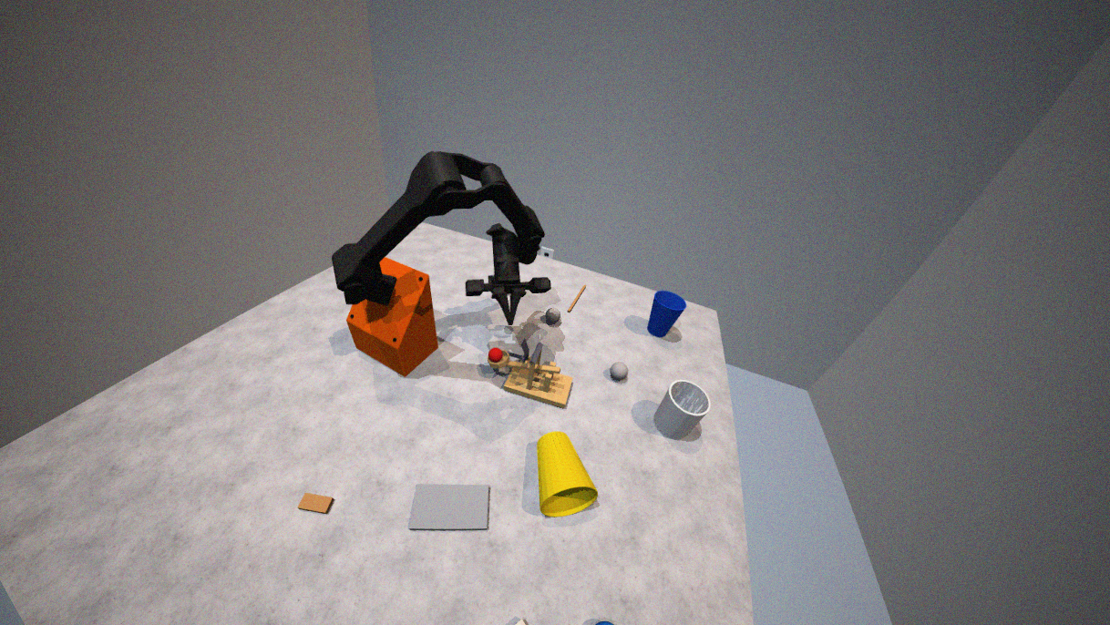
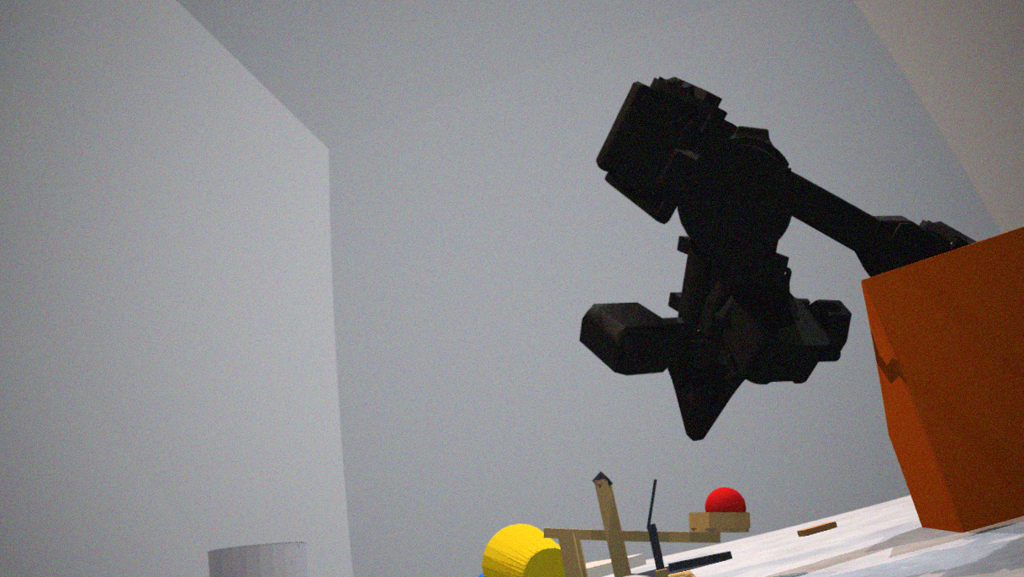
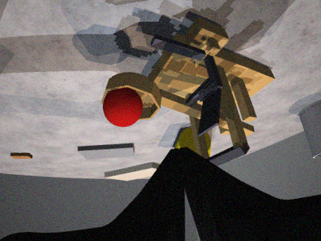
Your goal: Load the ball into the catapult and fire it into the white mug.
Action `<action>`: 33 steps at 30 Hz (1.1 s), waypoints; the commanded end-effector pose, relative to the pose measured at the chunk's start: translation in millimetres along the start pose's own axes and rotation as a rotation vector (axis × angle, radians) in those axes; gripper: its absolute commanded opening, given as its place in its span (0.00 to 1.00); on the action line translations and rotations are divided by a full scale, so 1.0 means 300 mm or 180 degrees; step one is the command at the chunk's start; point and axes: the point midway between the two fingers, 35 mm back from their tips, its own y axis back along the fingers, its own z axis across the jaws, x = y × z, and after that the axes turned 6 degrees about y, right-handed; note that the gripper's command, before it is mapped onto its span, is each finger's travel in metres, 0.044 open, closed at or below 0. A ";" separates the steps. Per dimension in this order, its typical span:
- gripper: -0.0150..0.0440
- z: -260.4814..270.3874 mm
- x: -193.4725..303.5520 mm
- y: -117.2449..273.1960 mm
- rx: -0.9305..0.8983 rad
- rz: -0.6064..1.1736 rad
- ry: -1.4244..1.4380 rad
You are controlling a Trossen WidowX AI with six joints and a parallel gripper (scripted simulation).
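Observation:
A red ball (image 1: 495,354) (image 2: 725,500) (image 3: 122,107) sits in the cup at the end of the catapult's arm. The wooden catapult (image 1: 537,388) (image 2: 612,526) (image 3: 183,75) stands on the table, its arm lying about level and its cup end toward the orange base. The white mug (image 1: 678,414) (image 2: 256,558) (image 3: 312,123) stands upright near the right table edge, beyond the catapult's other end; only part of it shows in the exterior view and the wrist view. My gripper (image 1: 509,322) (image 2: 695,436) (image 3: 179,156) is shut and empty, pointing down above the catapult.
A yellow cup (image 1: 560,469) lies on its side in front of the catapult. A blue cup (image 1: 665,314) stands at the back right. Grey balls (image 1: 618,371) (image 1: 552,315) lie right of and behind the catapult. A grey slab (image 1: 449,507) and a brown tile (image 1: 315,503) lie in front. The orange base (image 1: 394,325) is left.

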 end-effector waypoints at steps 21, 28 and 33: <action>0.25 -0.006 -0.090 -0.100 0.0018 0.0007 0.0043; 0.25 -0.006 -0.117 -0.128 0.0015 0.0012 0.0043; 0.25 -0.005 -0.135 -0.149 0.0011 0.0017 0.0042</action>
